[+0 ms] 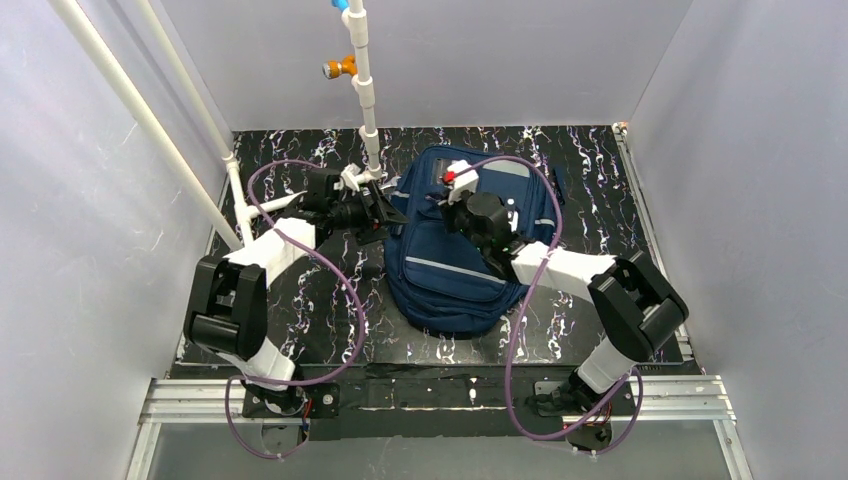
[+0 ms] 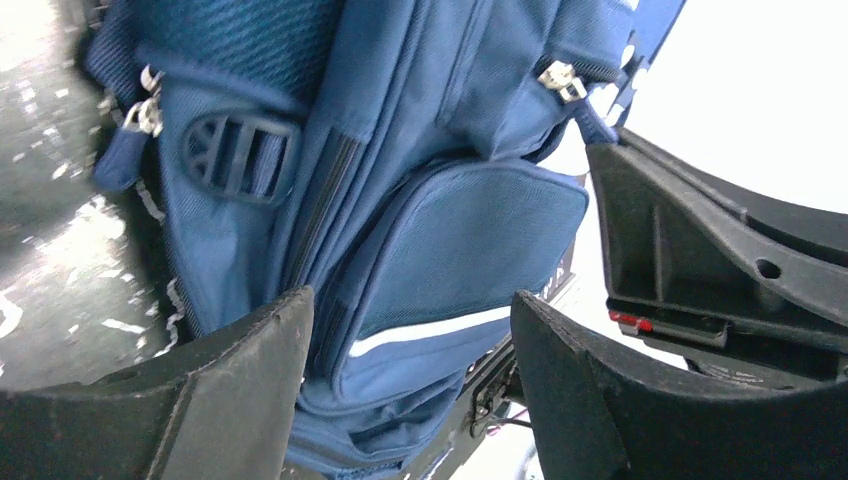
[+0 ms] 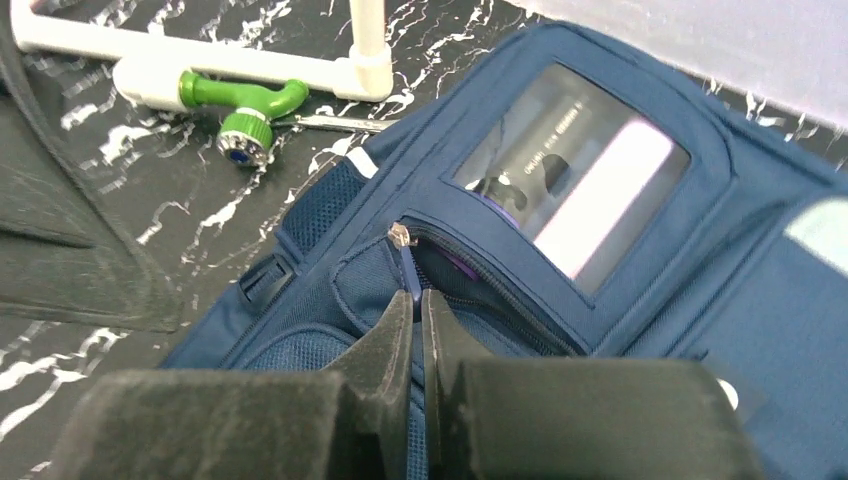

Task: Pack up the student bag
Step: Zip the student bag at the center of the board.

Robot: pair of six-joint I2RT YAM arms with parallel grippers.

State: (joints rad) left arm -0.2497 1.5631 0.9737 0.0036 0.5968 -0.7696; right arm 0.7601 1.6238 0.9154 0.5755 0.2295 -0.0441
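Note:
The student bag (image 1: 450, 270) is a navy backpack lying flat on the black marbled table. My right gripper (image 3: 418, 296) is shut on the blue zipper pull (image 3: 409, 272) of the front pocket, just below the silver slider (image 3: 400, 236). That zip is partly open below the clear pocket window (image 3: 575, 185). My left gripper (image 2: 410, 300) stands open at the bag's left side, its fingers straddling the bag's side panel (image 2: 470, 230). In the top view the left gripper (image 1: 385, 215) is at the bag's upper left edge and the right gripper (image 1: 450, 200) is over the bag's top.
A white pipe frame (image 1: 365, 90) with an orange valve (image 1: 340, 68) rises behind the bag. A green tap (image 3: 245, 125) on a pipe lies on the table just beyond the bag's corner. Grey walls close in both sides.

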